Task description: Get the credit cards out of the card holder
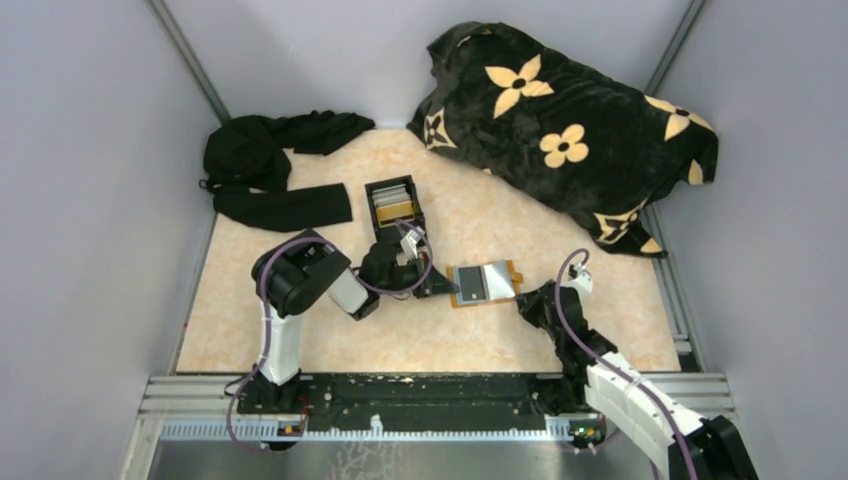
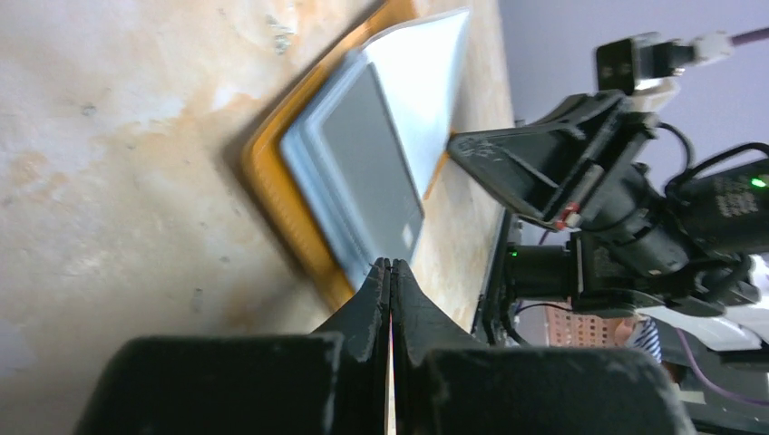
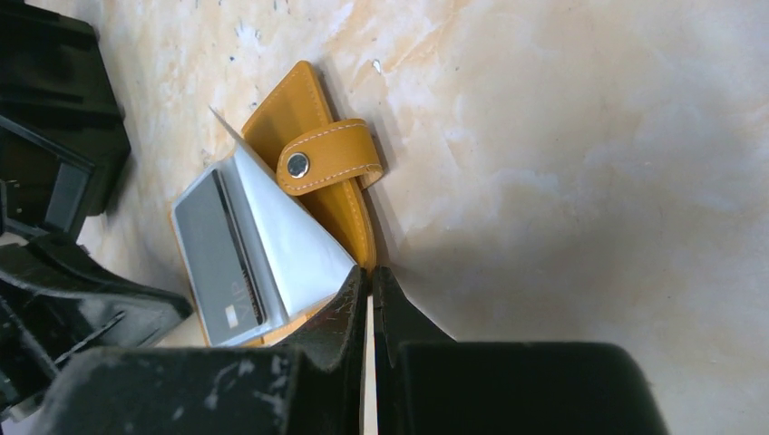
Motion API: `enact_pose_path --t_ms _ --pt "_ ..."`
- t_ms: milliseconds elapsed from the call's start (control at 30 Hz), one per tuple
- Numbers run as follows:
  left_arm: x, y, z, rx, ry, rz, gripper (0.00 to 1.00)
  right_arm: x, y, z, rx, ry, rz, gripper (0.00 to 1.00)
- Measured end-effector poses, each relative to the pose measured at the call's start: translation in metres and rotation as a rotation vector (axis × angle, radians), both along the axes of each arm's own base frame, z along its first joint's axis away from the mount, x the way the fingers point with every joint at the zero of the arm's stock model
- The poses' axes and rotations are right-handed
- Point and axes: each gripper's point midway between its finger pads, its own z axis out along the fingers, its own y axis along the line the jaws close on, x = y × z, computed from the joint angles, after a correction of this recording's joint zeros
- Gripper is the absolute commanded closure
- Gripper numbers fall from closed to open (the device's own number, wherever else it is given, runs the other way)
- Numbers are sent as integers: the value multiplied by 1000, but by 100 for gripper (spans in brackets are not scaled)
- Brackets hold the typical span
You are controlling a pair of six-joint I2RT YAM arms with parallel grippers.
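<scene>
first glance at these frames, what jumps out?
The black flowered blanket heaped in the far right corner grabs the eye first. Next, mid-table, is the orange card holder with grey cards showing. The left gripper and right gripper are both shut, with their tips at its opposite ends. A black box sits just beyond it, and a black cloth lies at the far left.

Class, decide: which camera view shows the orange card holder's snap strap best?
The right wrist view: the snap strap lies unobstructed, with its metal stud and stitching clear. The top view shows it only as a tiny orange tab; the left wrist view does not show it.
</scene>
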Motion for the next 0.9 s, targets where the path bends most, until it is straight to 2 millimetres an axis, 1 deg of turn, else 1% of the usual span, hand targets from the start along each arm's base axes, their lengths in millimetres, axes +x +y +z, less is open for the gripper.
enact_pose_path --t_ms 133,233,300,400,467,533,667,733,867,900 --pt "-8 2 18 -89 -30 -12 100 -2 2 -4 -1 19 11 100" --pt "-8 1 29 -129 -62 -18 100 0 3 -4 1 17 16 100" --pt "-8 -3 35 -146 -79 -28 100 0 4 -4 -1 14 18 100" --pt "-4 -14 38 -146 -101 -41 100 1 5 -4 1 13 22 100" --pt "-3 -21 35 -127 -106 -50 100 1 5 -3 4 11 25 100" --pt "-4 -24 27 -100 -100 -52 100 1 6 -3 4 10 27 100" --pt "-9 -20 -2 -25 -33 -49 100 1 6 -2 -1 6 34 100" --pt "-8 -22 -2 -23 -31 -52 100 2 6 -1 -7 -2 42 100" --pt "2 -30 -1 -4 -32 -54 100 2 7 2 -19 -6 54 99" --pt "3 -32 -2 1 -29 -55 100 2 7 4 -23 -7 58 93"
